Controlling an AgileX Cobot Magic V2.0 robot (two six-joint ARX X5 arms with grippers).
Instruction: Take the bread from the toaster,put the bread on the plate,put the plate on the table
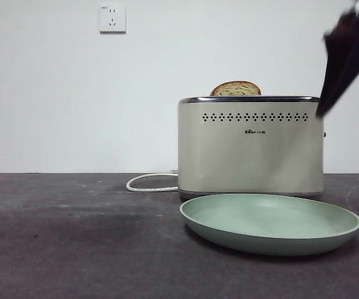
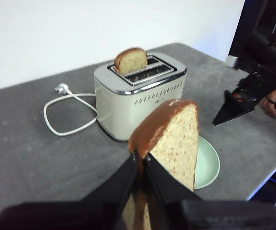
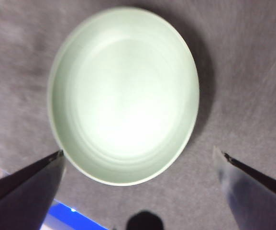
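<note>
Left gripper point(image 2: 141, 165): two matte black jaws, flat-sided wedges narrowing to thin tips, widening into a black block at the base. Right gripper point(image 3: 140, 155): black pointed jaws, looking greyish and glossy in glare, sharp tips. Red-orange marking showing on its black body in the left wrist view.

toaster point(image 1: 251, 146): 1 slice point(image 1: 236, 88) inside | plate point(image 1: 270, 222): in front | pincer point(image 1: 347, 56): top right

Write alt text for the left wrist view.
The left gripper, shut, holds a thick tan brown-crusted bread slice above the grey table, over a cream toaster with a second slice and a mint-green plate.
</note>
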